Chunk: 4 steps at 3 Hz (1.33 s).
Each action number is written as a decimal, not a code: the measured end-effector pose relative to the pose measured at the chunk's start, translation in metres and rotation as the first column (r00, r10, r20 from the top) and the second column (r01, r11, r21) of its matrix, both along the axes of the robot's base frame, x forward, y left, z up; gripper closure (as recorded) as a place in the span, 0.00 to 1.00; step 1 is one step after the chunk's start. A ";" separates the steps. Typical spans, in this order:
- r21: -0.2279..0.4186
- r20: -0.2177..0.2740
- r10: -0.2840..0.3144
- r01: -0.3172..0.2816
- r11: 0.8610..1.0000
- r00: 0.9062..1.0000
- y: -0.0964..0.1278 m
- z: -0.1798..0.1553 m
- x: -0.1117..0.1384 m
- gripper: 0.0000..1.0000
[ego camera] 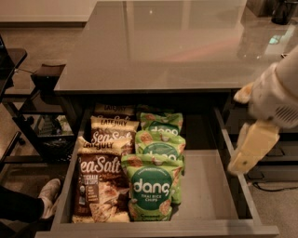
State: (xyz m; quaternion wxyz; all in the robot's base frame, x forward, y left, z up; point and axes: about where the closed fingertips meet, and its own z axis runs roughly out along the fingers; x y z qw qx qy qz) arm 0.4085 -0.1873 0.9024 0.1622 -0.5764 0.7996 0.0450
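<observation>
An open grey drawer under the table holds two rows of snack bags. Brown sea salt chip bags fill the left row, and green rice chip bags stand in the middle row. The right third of the drawer floor is bare. My gripper, cream-coloured on a white arm, hangs at the right of the view, just over the drawer's right wall. It holds nothing that I can see and touches no bag. The nearest bag is the front green one, well to its left.
The glossy grey tabletop spans the upper view above the drawer. A dark chair and frame stand to the left. A shoe rests on the floor at the lower left. Dark objects sit on the table's far right corner.
</observation>
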 end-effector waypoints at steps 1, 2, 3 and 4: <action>0.087 -0.071 0.003 0.003 0.996 0.997 0.019 -0.058 -0.020 0.00; 0.084 -0.081 0.001 0.006 0.996 0.997 0.020 -0.064 -0.025 0.00; 0.100 -0.070 0.006 0.001 0.995 0.998 0.026 -0.067 -0.028 0.00; 0.224 -0.083 0.007 0.011 0.975 0.996 0.052 -0.104 -0.032 0.00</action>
